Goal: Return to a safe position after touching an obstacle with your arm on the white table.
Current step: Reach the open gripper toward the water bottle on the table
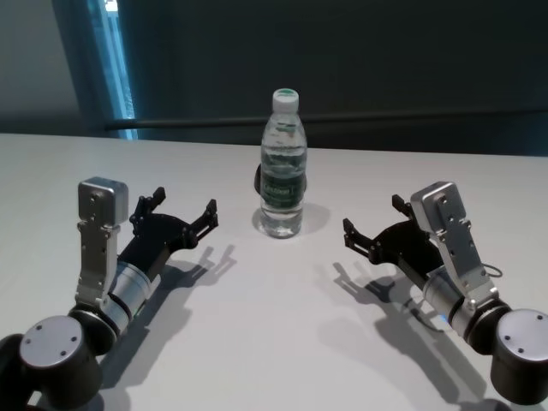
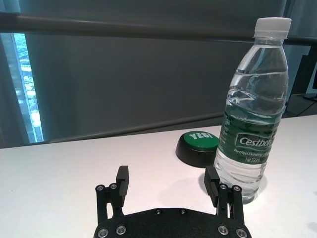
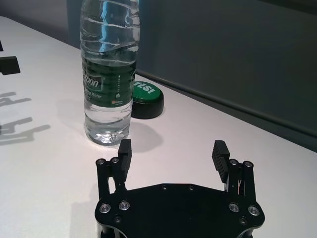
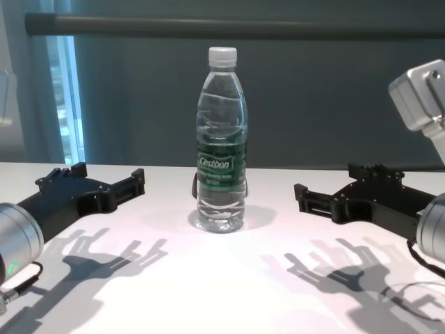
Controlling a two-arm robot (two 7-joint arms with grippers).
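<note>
The bottle point(image 1: 282, 163) stands upright mid-table point(image 1: 282, 342), nearer the far edge than the near one, cap on and a little over half full. Partly full, it is likely moderately heavy for its narrow base, with smooth, thin walls that would give under a squeeze; a sideways knock high up could tip it. If it had to be held, the labelled waist looks the firmest place. Just behind it lies a green-topped button point(image 2: 198, 148). The left gripper point(image 1: 175, 211) hovers toward the left edge, fingers spread, holding nothing; the right gripper point(image 1: 377, 224) mirrors it toward the right edge, also spread and empty. Neither touches the bottle.
</note>
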